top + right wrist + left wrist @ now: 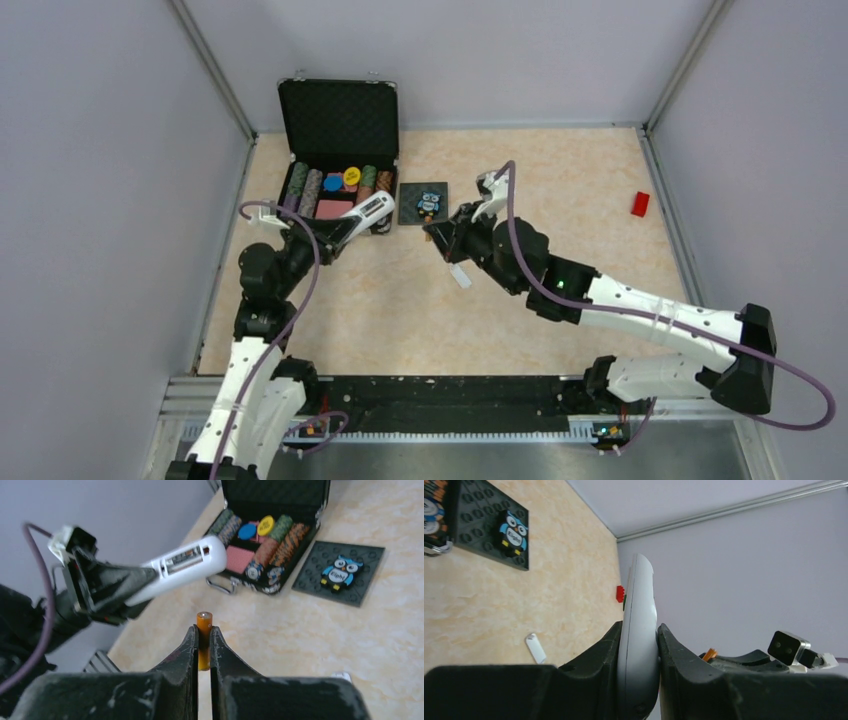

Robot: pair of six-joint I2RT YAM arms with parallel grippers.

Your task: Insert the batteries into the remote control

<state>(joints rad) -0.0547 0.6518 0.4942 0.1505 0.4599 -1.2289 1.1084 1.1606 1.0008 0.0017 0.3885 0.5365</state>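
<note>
right gripper (pixel 204 631) clamps orange battery (pixel 204 620); left gripper (pixel 639 628) clamps remote control (pixel 639 590); owl tile (pixel 479 527) reads "eight".

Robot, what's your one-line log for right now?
left gripper: shut on remote control | right gripper: shut on orange battery | orange battery: apart from remote control, not loaded

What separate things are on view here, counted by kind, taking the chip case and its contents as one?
Remote control: 1
Orange battery: 1
Small white flat piece: 1
Dark owl tile: 1
Red block: 1
Black chip case: 1
Total: 6
</note>
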